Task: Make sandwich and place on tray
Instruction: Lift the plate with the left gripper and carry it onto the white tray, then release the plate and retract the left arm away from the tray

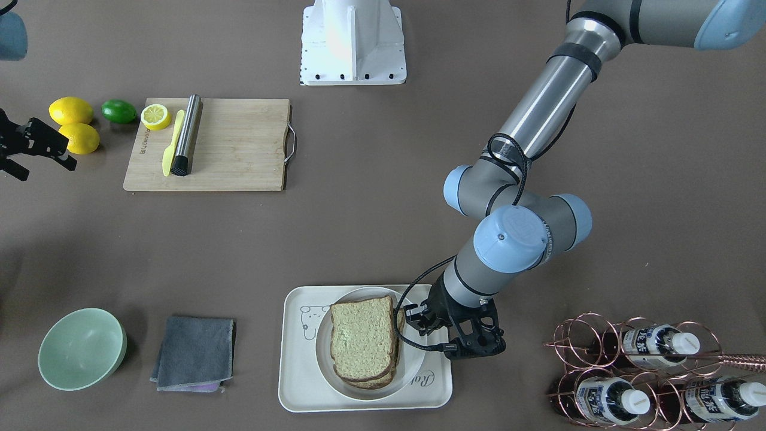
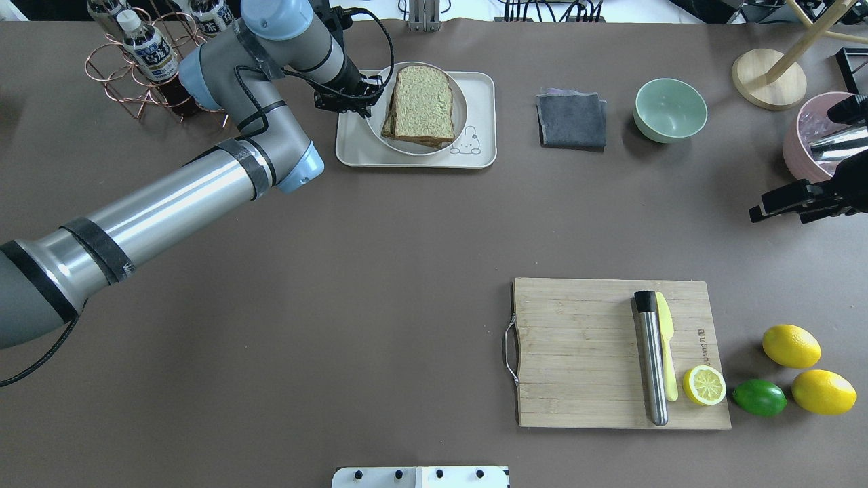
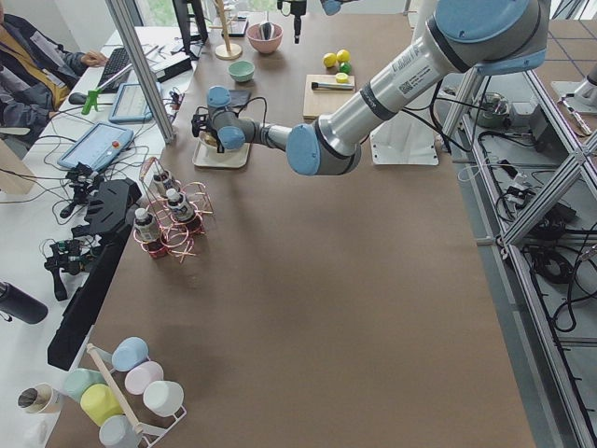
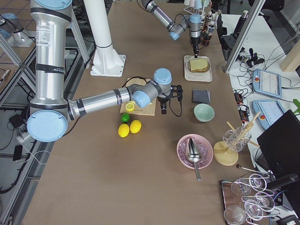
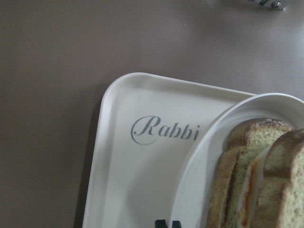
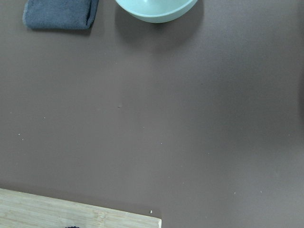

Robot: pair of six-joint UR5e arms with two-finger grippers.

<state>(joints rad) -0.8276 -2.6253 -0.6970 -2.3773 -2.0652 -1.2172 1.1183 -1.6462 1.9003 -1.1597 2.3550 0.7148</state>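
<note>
Your left gripper hangs over the cream-white rounded tray, fingertips closed on the plate's rim, beside the brown-crusted wholegrain sandwich on its round white plate.

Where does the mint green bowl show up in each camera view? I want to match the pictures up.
Front-facing: the bowl is at lower left.
Overhead: upper right.
Exterior left: far end of the table, near the top.
Exterior right: right of centre.
Left wrist: not in view.
Right wrist: top edge, cut off.
Landmark: the grey cloth lying beside it.
</note>
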